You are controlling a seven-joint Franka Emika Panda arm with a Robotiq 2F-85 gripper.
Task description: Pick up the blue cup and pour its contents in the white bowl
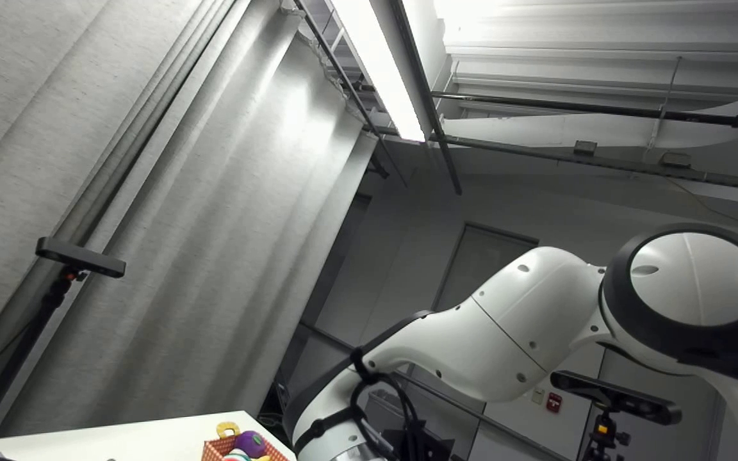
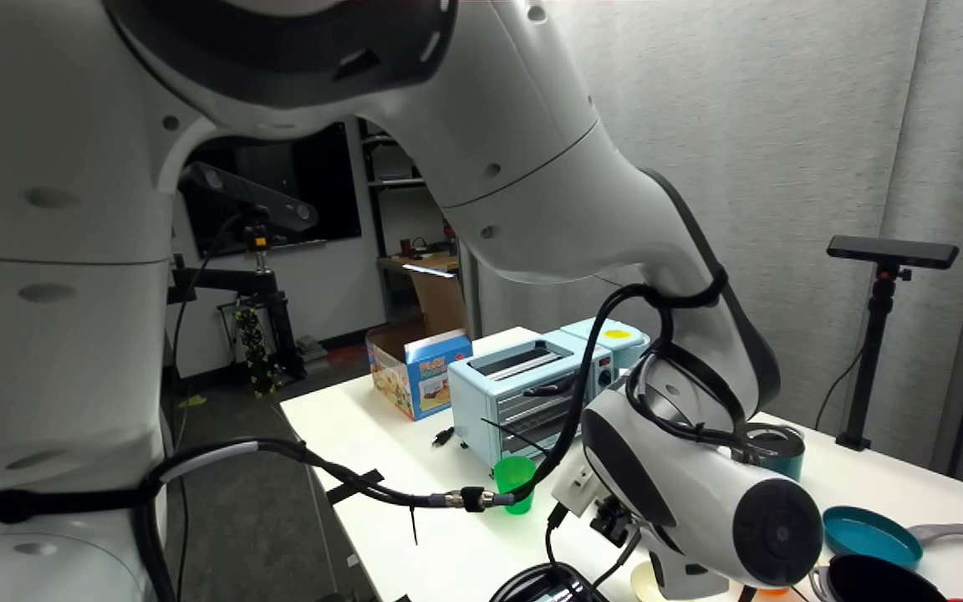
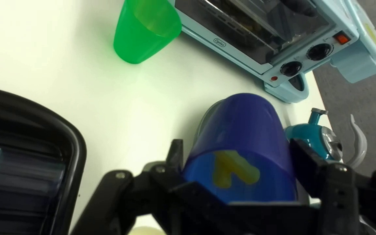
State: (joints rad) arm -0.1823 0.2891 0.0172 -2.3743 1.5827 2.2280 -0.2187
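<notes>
Risking an early spill if tipped too soon, or a slip if the hold is weak.
Far beyond the claw (image 3: 237, 160) are grey curtains (image 1: 215, 243) and a dim wall (image 1: 407, 224); beneath it, a white table (image 3: 126, 107), with a toaster oven (image 3: 266, 36) ahead and a black tray (image 3: 72, 143) beside. The claw is clasped around the blue cup (image 3: 246, 129), which seems tilted. A pale round edge (image 3: 146, 231) near the claw may be the white bowl; too little shows to tell. Yellow contents (image 3: 232, 164) lie inside the cup.
</notes>
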